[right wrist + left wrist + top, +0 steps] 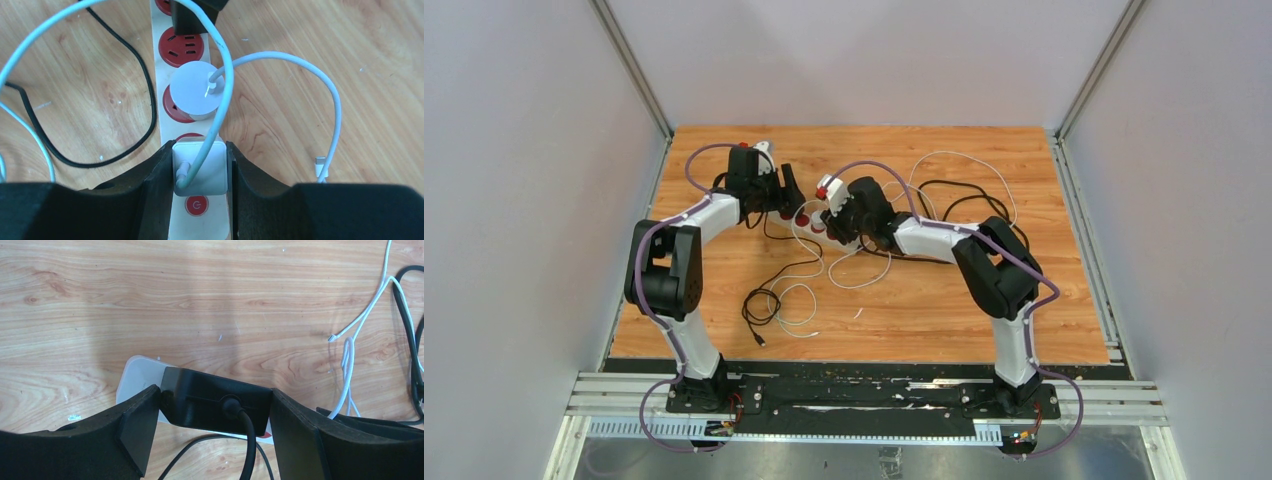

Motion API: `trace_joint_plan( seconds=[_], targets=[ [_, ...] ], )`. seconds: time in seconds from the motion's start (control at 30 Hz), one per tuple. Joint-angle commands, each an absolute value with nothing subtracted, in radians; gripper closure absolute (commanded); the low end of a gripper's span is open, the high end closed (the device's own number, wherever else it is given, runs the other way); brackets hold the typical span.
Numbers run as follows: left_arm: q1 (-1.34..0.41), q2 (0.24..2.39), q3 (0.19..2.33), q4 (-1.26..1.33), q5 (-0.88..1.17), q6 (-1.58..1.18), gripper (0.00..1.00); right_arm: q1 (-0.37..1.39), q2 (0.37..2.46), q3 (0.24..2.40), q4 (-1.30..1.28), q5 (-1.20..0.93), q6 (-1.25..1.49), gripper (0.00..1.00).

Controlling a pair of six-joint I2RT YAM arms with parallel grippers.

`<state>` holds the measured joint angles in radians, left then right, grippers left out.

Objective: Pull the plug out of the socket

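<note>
The socket [160, 80] is a long white strip with red outlets, lying on the wooden table between both arms [809, 222]. My right gripper [200, 150] is shut on a square white plug [205, 175] in the outlet beside the red power button [196, 205]. A round white plug [197, 95] sits in the neighbouring outlet, then comes an empty outlet [182, 47]. My left gripper [215, 395] is shut on a black plug [210, 402] at the strip's far end [140, 377]; this plug also shows in the right wrist view [192, 17]. I cannot tell how deep either gripped plug sits.
White charging cables [330, 110] loop over the strip and across the table [799, 300]. Black cables [959, 205] coil right of the strip and another black cable [759, 305] lies in front. Grey walls stand on both sides of the table.
</note>
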<state>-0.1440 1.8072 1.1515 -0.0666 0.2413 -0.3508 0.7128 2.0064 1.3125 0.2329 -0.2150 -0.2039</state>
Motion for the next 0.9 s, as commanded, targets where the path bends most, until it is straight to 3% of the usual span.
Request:
trace_joint_plan(
  seconds=[0.0,0.17,0.37,0.6,0.87],
  targets=[
    [-0.123,1.864,1.081,-0.331,0.103,-0.359,0.25,0.691,1.903,1.229,0.325,-0.239,-0.409,1.00],
    [-0.123,1.861,1.078,-0.333,0.100,-0.359,0.25,0.699,1.891,1.222,0.286,-0.265,-0.521,1.00],
    [-0.123,1.856,1.081,-0.333,0.099,-0.356,0.24,0.696,1.849,1.292,0.162,-0.216,-0.395,1.00],
    [-0.123,1.846,1.086,-0.332,0.100,-0.357,0.23,0.659,1.633,1.305,0.040,-0.103,-0.226,1.00],
    [-0.123,1.830,1.083,-0.331,0.102,-0.356,0.22,0.463,1.343,1.269,-0.149,-0.106,-0.072,1.00]
  ],
)
